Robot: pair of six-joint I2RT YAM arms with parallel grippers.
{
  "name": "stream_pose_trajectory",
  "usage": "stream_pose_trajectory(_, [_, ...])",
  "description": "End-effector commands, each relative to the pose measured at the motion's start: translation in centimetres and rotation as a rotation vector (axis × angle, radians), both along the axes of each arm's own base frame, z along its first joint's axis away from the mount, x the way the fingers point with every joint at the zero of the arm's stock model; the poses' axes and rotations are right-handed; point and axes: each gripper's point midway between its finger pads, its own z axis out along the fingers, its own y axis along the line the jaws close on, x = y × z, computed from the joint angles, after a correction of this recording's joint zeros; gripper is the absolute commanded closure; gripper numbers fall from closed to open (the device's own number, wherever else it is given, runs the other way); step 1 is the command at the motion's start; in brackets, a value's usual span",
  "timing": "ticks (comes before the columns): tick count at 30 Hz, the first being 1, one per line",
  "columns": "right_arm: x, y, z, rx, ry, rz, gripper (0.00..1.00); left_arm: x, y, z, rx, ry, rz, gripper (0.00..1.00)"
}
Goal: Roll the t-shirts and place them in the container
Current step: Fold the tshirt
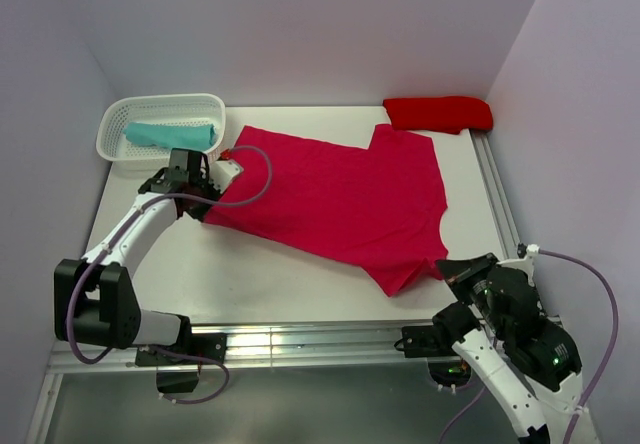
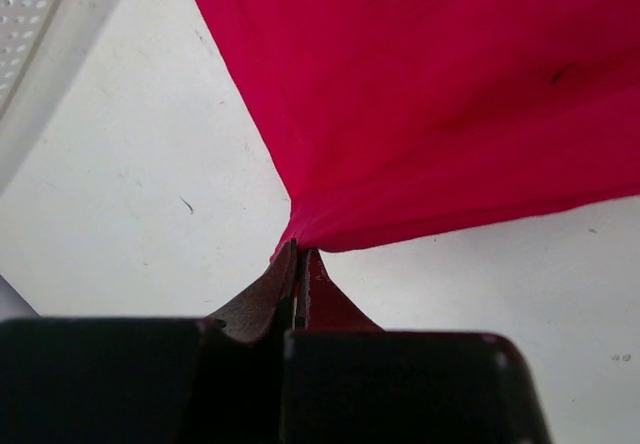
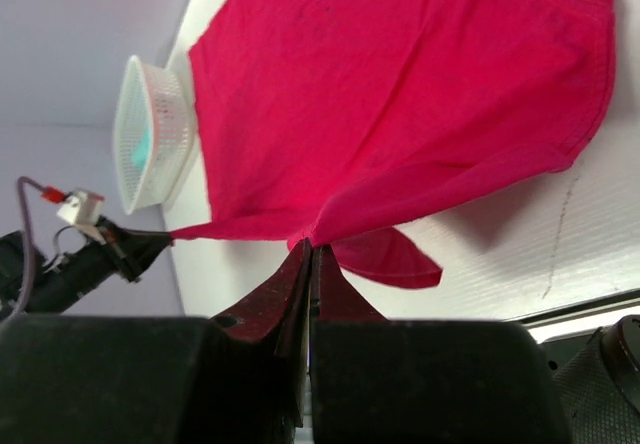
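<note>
Soft raspberry-red t-shirt (image 1: 340, 199) lies spread on the matte white surface (image 1: 250, 274); left gripper (image 2: 297, 254) and right gripper (image 3: 312, 249) jaws clench its puckered edges.

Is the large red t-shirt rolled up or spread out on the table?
Spread out, not rolled: the red t-shirt lies open on the table, the left gripper and right gripper each pinching its edge.

White desk (image 1: 250, 274), faintly scuffed. Raspberry tee (image 1: 340, 199) lies spread across the middle, skewed, mostly flat. White lattice basket (image 1: 130, 154) stands at the far left corner. Scarlet bundle (image 1: 438, 113) lies at the far right corner, near the tee.
</note>
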Motion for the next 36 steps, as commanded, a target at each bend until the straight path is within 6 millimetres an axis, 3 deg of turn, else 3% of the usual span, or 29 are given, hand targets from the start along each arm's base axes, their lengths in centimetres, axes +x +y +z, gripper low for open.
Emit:
stream_pose_trajectory(1, [1.7, -0.3, 1.6, -0.038, -0.024, -0.038, 1.00, 1.9, -0.1, 0.9, 0.010, -0.040, 0.011, 1.00])
stream_pose_trajectory(9, [5.4, -0.8, 1.7, -0.208, 0.053, -0.111, 1.00, 6.0, -0.2, -0.9, 0.038, -0.006, 0.054, 1.00])
stream_pose_trajectory(16, [8.3, -1.2, 2.6, -0.320, 0.075, -0.151, 1.00, 9.1, -0.5, -1.3, 0.047, -0.013, 0.074, 1.00])
stream_pose_trajectory(22, [11.3, -1.6, 1.6, -0.340, 0.094, -0.120, 1.00, 10.5, -0.6, -1.9, 0.052, -0.010, 0.084, 1.00])
stream_pose_trajectory(24, [11.9, -2.6, 1.0, -0.359, 0.112, -0.139, 1.00, 10.9, -0.6, -2.3, 0.056, -0.003, 0.086, 1.00])
stream_pose_trajectory(36, [15.0, -3.3, -1.0, -0.406, 0.180, -0.087, 1.00, 12.7, -0.8, -3.3, 0.078, 0.000, 0.103, 1.00])
